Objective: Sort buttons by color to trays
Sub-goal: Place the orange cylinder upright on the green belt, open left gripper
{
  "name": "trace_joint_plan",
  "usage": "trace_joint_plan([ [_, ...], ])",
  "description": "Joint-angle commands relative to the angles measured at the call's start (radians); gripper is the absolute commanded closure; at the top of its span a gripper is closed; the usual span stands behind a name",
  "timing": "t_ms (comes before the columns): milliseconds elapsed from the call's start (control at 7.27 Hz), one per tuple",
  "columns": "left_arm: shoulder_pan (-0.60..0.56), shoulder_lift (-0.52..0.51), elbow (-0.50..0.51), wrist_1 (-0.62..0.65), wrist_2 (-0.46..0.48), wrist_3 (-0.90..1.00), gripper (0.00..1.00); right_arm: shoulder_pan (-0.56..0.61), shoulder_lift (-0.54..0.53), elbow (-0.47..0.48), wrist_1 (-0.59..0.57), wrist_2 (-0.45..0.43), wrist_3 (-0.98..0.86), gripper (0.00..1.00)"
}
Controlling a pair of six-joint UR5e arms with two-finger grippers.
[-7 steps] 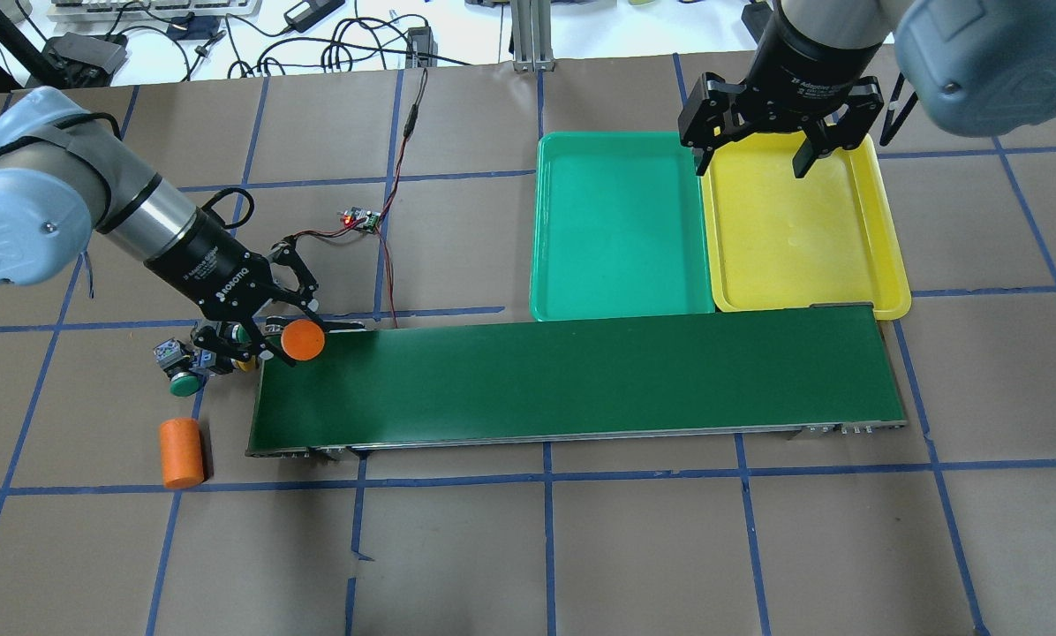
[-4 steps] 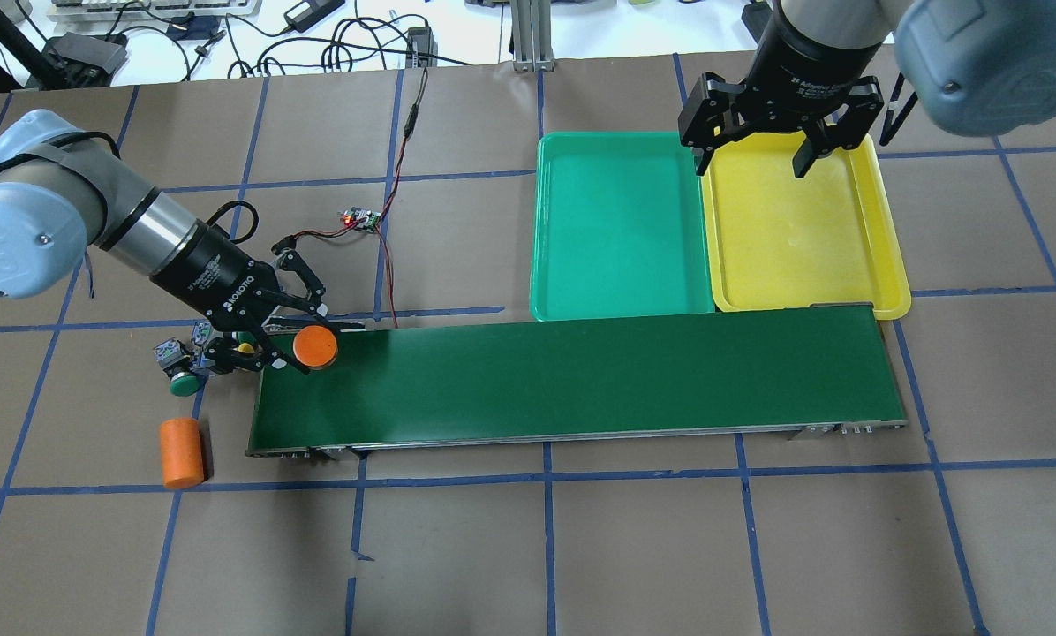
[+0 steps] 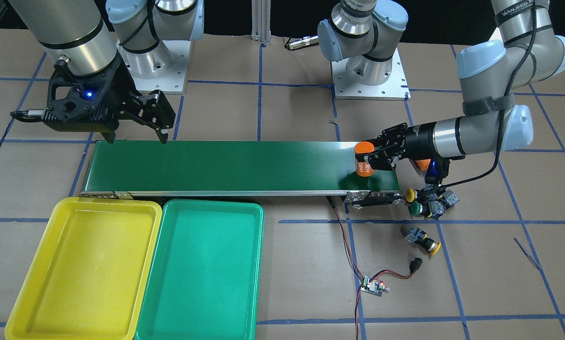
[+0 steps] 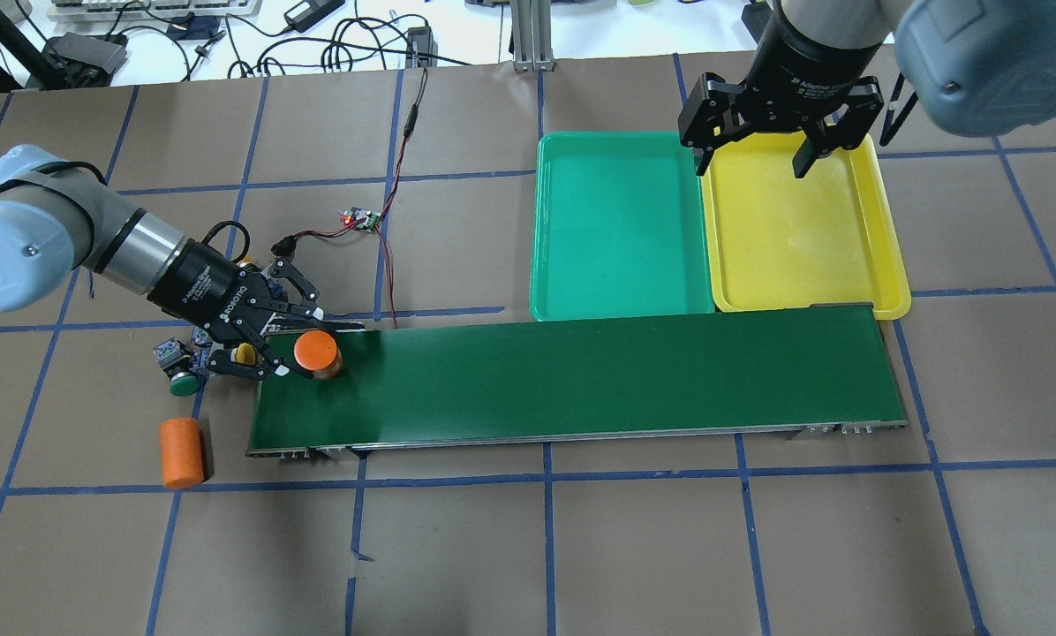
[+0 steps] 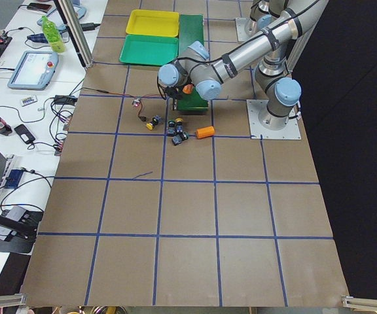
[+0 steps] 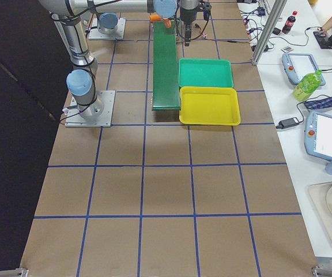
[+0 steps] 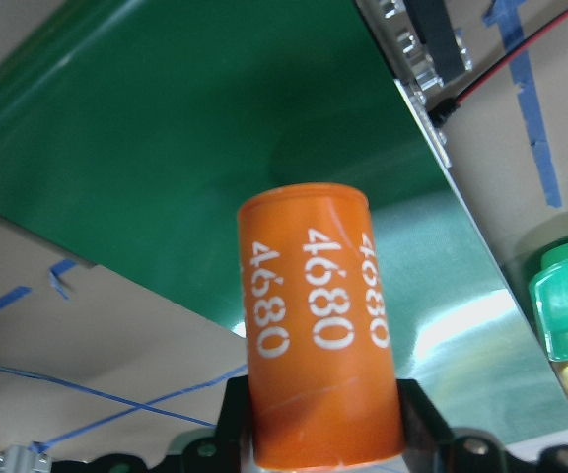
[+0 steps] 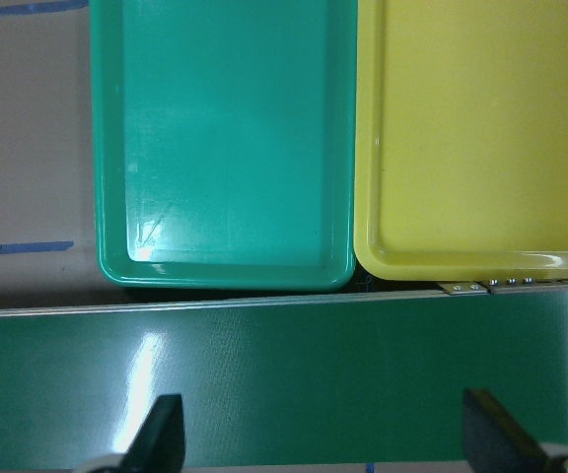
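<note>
The buttons (image 4: pixel 184 383) lay near the left gripper (image 4: pixel 299 342), jaws clamped on an orange cylinder (image 4: pixel 318 351); the right gripper (image 4: pixel 750 166), jaws apart, was far off.

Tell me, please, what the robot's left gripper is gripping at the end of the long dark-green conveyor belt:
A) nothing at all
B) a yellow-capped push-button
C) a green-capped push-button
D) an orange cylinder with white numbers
D: the left wrist view shows the orange cylinder with white numbers between the fingers of the left gripper, above the dark-green conveyor belt, while the push-buttons lie on the table beside it.
</note>
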Motion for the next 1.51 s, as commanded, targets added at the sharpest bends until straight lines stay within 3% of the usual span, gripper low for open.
trace_joint_plan([
  [0, 0.000, -0.012, -0.004, 0.003, -0.010, -0.006, 1.00, 0.000, -0.002, 0.000, -0.001, 0.000, 0.000, 0.00],
  [138, 0.002, -0.015, -0.004, 0.000, -0.008, -0.008, 0.82, 0.000, 0.000, 0.000, -0.001, 0.000, 0.000, 0.00],
  [275, 0.002, -0.015, -0.004, -0.004, -0.008, -0.022, 0.43, 0.000, 0.000, 0.000, 0.000, 0.000, 0.000, 0.00],
  [550, 0.002, -0.015, -0.004, -0.003, -0.008, -0.048, 0.28, 0.000, 0.003, 0.000, 0.000, 0.000, 0.000, 0.00],
  [963, 0.005, 0.017, 0.022, 0.002, 0.007, -0.074, 0.19, 0.000, 0.003, 0.000, 0.000, 0.000, 0.000, 0.00],
  [1101, 0.012, 0.054, 0.074, 0.005, 0.057, -0.098, 0.13, 0.000, 0.003, 0.000, 0.000, 0.000, 0.000, 0.00],
  [1376, 0.034, 0.086, 0.218, 0.005, 0.351, 0.020, 0.00, 0.000, 0.003, 0.000, 0.000, 0.000, 0.000, 0.00],
])
